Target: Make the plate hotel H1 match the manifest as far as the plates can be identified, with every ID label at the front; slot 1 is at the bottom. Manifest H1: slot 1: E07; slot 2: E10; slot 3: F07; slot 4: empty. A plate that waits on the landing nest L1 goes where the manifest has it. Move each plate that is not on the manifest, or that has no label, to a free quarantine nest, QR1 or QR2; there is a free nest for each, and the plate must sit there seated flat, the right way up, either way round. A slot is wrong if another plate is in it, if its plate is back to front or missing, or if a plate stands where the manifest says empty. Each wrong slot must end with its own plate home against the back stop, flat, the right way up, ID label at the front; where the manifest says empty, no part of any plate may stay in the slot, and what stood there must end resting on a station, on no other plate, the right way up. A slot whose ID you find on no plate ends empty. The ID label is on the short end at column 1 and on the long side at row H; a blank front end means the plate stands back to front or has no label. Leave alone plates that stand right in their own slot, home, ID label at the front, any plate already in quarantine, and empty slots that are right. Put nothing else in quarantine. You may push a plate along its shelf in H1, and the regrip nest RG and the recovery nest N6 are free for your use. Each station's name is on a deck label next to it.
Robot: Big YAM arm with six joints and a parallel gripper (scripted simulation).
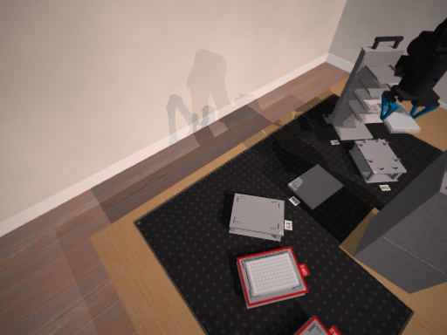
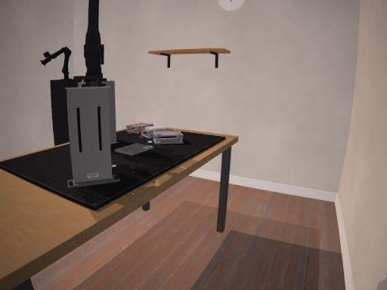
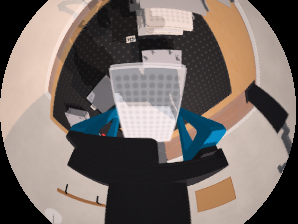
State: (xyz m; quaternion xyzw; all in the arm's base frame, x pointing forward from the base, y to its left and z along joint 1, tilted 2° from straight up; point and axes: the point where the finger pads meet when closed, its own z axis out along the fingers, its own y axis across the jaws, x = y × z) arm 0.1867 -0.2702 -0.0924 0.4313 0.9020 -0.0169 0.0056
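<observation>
At the upper right of the top view, the gripper (image 1: 403, 109) grasps a white well plate (image 1: 402, 122) across its width, one blue finger (image 1: 386, 107) on each long side. The wrist view shows the same hold: the plate (image 3: 148, 102) runs straight out from between the fingers, well grid up, filling the centre of the frame.

The plate hangs at the open front of the plate hotel H1 (image 1: 349, 83), the grey tower at the upper right, level with its upper shelves; whether its far end has entered a slot cannot be told. Other white plates show on the shelves beside it.

Just below the hotel in the frame stands a grey raised nest (image 1: 378, 160), its top bare, with a small deck label (image 1: 385, 188) at its foot. Further toward the centre lies a flat dark grey pad (image 1: 315, 186), then a light grey nest (image 1: 257, 215).

At lower centre, a red-framed quarantine nest (image 1: 272, 276) carries a second white plate (image 1: 272, 274). Another red-framed nest (image 1: 315, 327) is cut off by the bottom edge.
</observation>
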